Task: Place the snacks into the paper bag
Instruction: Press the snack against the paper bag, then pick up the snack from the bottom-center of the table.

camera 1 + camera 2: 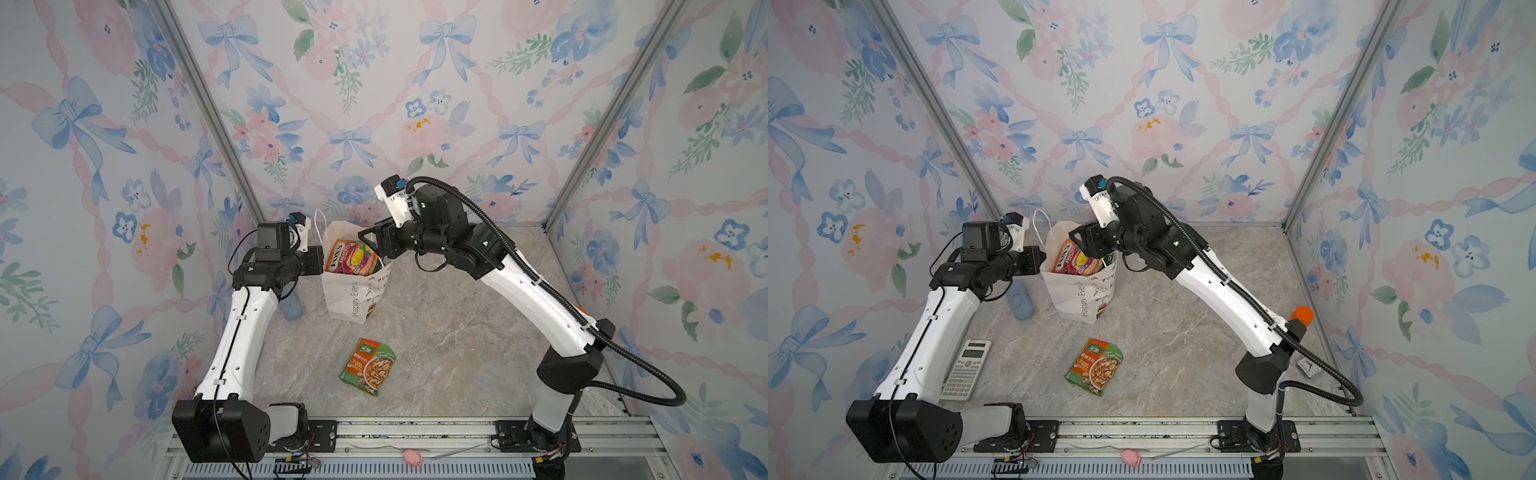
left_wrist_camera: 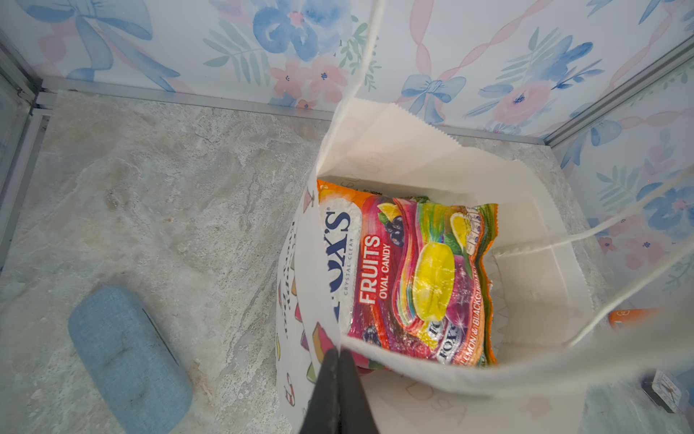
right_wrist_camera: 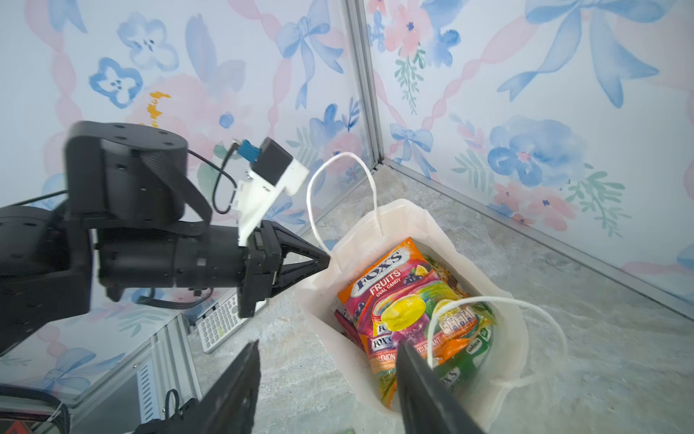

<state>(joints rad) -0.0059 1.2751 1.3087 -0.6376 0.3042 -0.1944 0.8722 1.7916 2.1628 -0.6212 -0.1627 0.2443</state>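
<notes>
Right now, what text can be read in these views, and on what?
"Happy Every": front of the paper bag, rest hidden.
"FOX'S", "CRYSTAL CLEAR", "FRUITS OVAL CANDY": orange candy packet inside it.
Too blurred: print on the loose green packet.
Too small: keys of the calculator.

Our left gripper [image 2: 334, 357] is pinched closed on the paper bag [image 2: 394, 150] rim, wrist pointing to three o'clock; our right gripper [image 3: 329, 344] hangs with jaws parted and empty, wrist pointing to nine o'clock
</notes>
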